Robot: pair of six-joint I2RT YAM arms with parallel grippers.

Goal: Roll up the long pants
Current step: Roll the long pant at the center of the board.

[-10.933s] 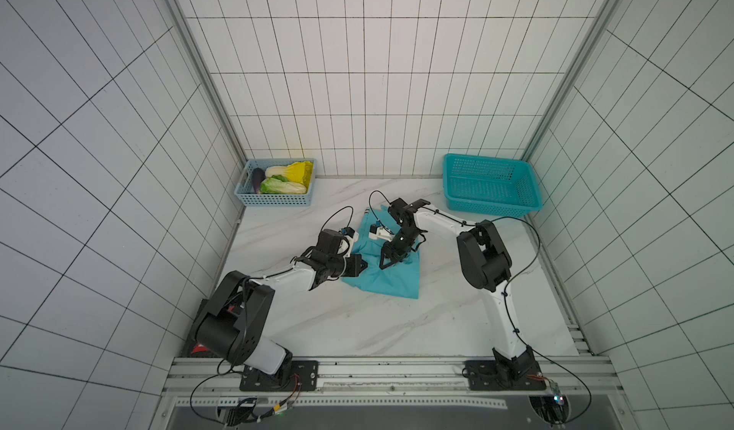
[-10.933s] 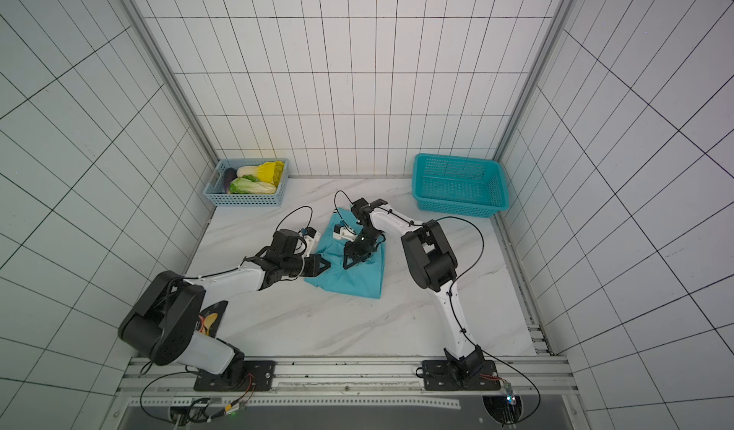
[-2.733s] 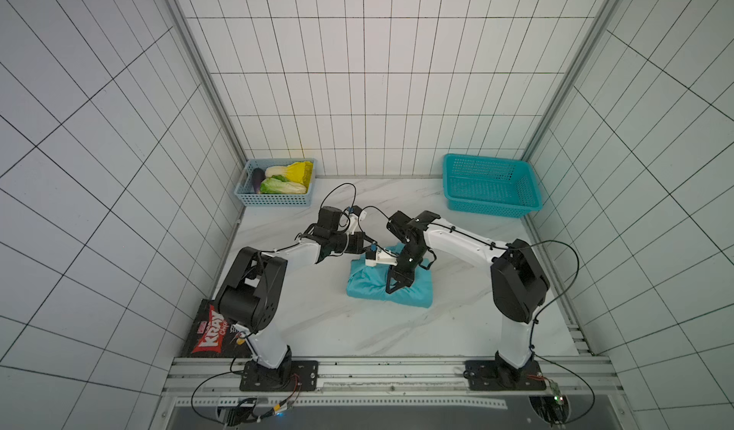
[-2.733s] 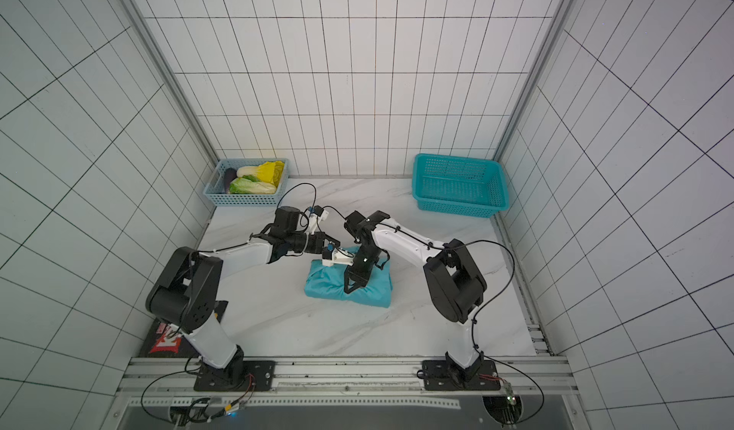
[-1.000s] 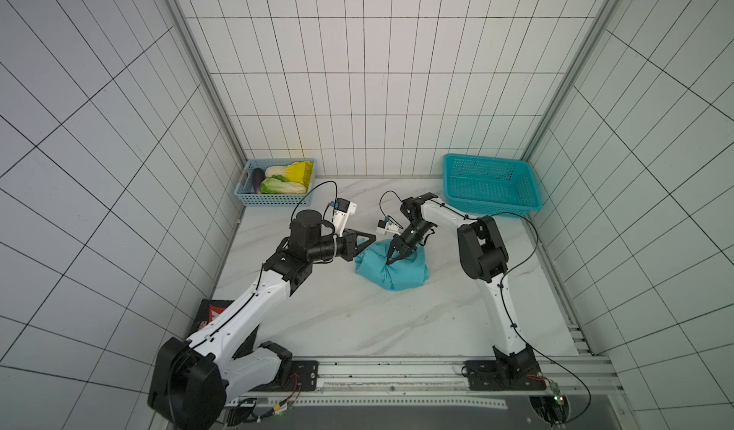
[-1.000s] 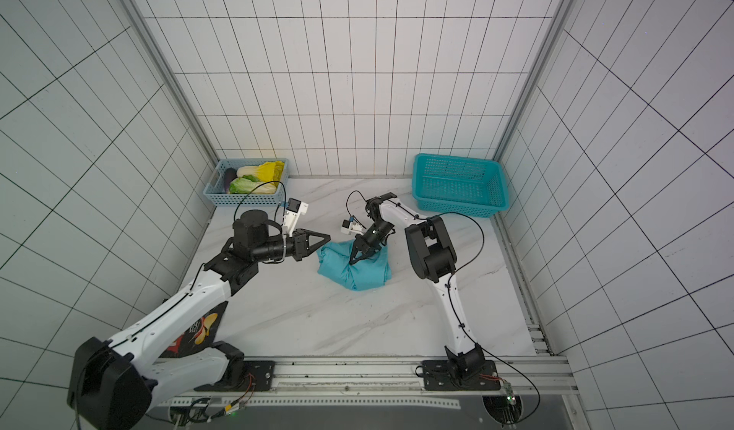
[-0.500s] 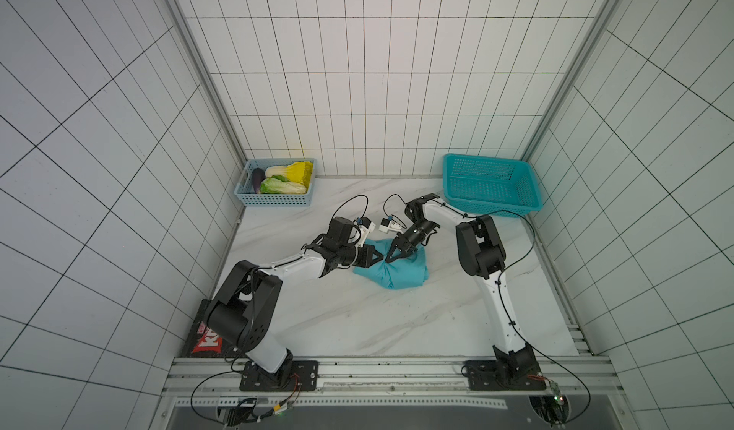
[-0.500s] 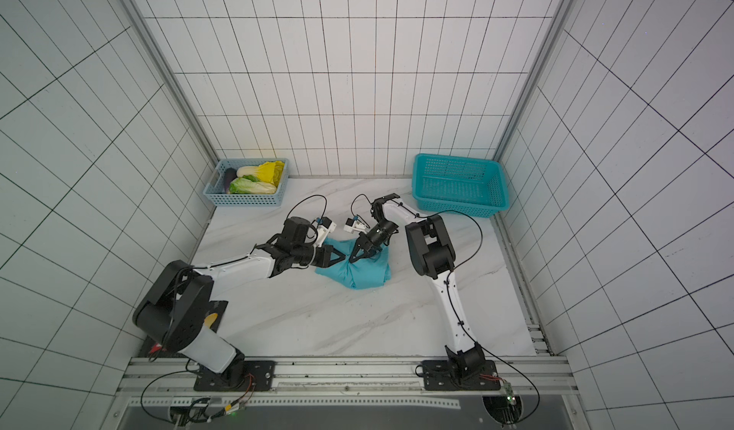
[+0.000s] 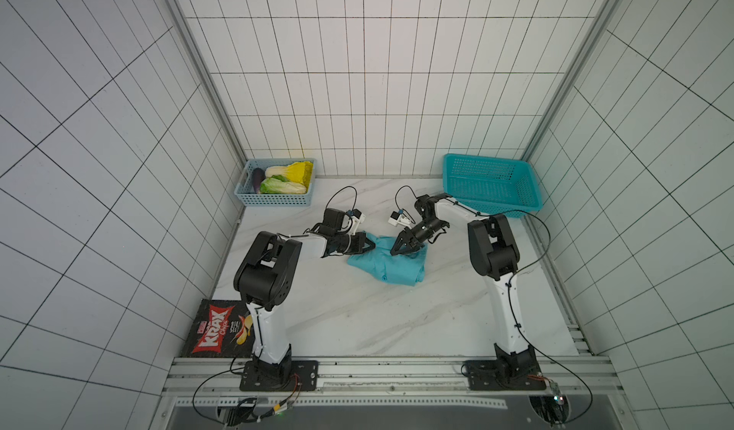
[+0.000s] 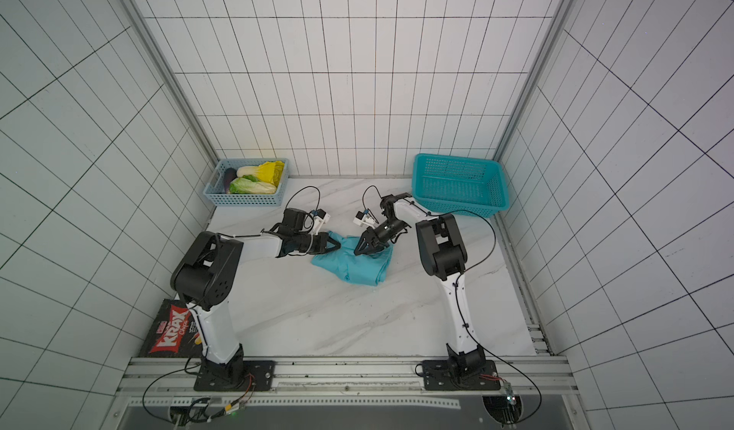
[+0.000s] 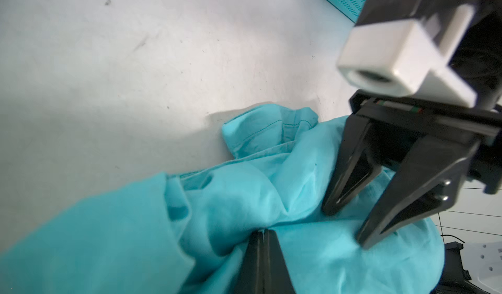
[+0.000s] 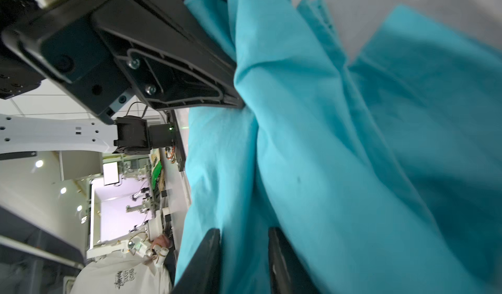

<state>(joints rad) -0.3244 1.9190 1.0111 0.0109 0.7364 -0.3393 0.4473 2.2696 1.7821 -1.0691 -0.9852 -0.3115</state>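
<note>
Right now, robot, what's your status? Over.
Left fingers shut, pinching the long pants. Right fingers open, tips at the cloth. Pants bunched, not rolled. Teal basket and blue basket stand well apart.

Robot lab: white-tiled booth (image 9: 357,90), aluminium rail (image 9: 389,370).

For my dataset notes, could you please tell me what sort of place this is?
Probably a robotics lab test cell: white tiled walls box in a marble-look table, both arms stand on an aluminium rail, and the right wrist view shows lab equipment beyond.
</note>
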